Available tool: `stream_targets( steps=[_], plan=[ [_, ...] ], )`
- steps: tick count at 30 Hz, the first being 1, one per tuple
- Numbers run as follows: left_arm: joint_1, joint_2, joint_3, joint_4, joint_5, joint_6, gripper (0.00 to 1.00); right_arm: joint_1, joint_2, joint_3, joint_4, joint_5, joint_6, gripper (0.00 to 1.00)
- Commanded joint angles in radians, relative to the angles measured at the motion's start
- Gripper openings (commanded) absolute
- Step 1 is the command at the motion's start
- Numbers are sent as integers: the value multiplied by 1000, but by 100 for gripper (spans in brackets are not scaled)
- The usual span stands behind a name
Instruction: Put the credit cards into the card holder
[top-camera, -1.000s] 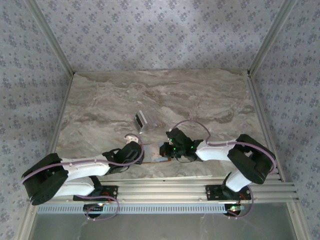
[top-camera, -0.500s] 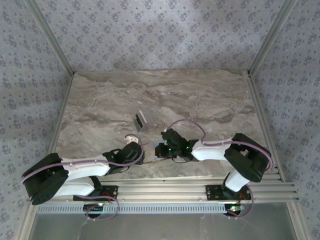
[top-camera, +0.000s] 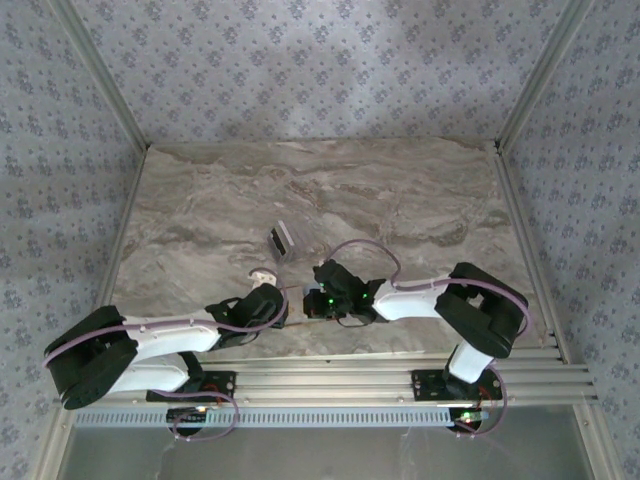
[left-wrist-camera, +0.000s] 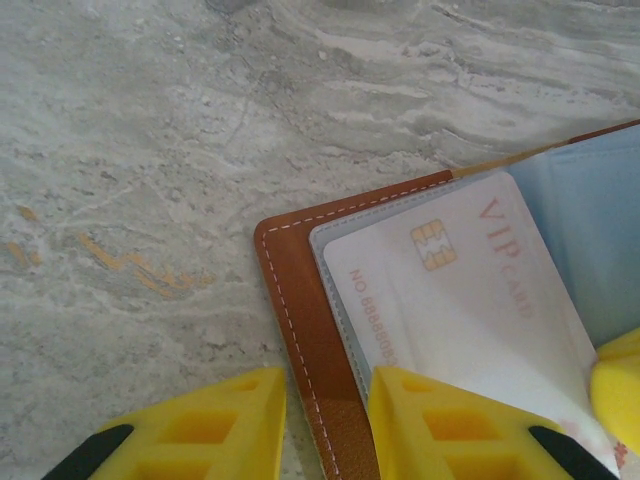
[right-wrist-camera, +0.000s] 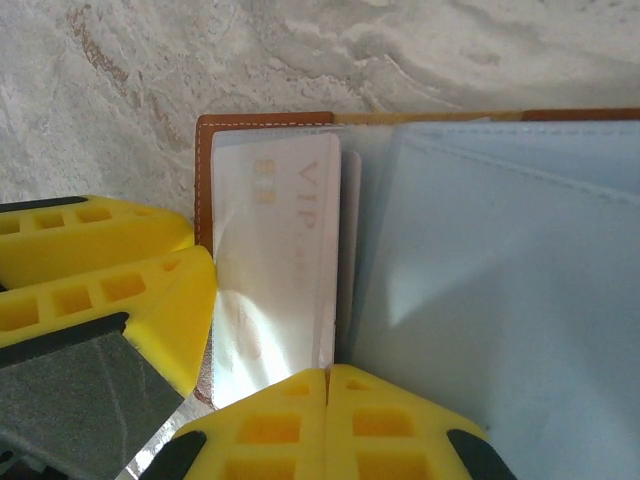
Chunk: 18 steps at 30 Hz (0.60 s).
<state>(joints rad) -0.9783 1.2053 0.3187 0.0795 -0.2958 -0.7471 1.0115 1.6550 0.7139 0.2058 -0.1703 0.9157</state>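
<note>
One card (left-wrist-camera: 455, 300) sits partly in the open holder (left-wrist-camera: 300, 330) at the counter's (top-camera: 400, 190) near edge. Your left pincer (left-wrist-camera: 325, 425) is part open at the holder's edge; the right pincer (right-wrist-camera: 327, 385) is together, pushing. Push crooked and you could buckle the card. Spare cards (top-camera: 281, 240) wait farther back, clear.

Grey-brown marbled tabletop (top-camera: 400, 200), patterned blue-grey walls (top-camera: 320, 60), aluminium corner rails (top-camera: 100, 75), soft even light
</note>
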Motion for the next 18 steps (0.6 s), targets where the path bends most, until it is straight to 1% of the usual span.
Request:
stream_targets(
  steps=[1,4,6,11,13,18],
  plan=[
    [-14,16,-9,0,34,-10,30,31,29,50,2,-14,-47,0],
    [-14,15,-10,0,33,-13,29,42,33,70,-23,-8,-70,0],
    [-14,14,-13,2,33,-14,29,47,38,82,-46,-8,-86,4],
    [-14,6,-18,-4,27,-18,30,52,32,104,-137,38,-110,19],
    [-14,-5,-18,-14,21,-20,30,52,17,107,-175,57,-123,28],
    [-13,-39,-18,-38,12,-21,31,51,-30,110,-257,89,-153,44]
  ],
)
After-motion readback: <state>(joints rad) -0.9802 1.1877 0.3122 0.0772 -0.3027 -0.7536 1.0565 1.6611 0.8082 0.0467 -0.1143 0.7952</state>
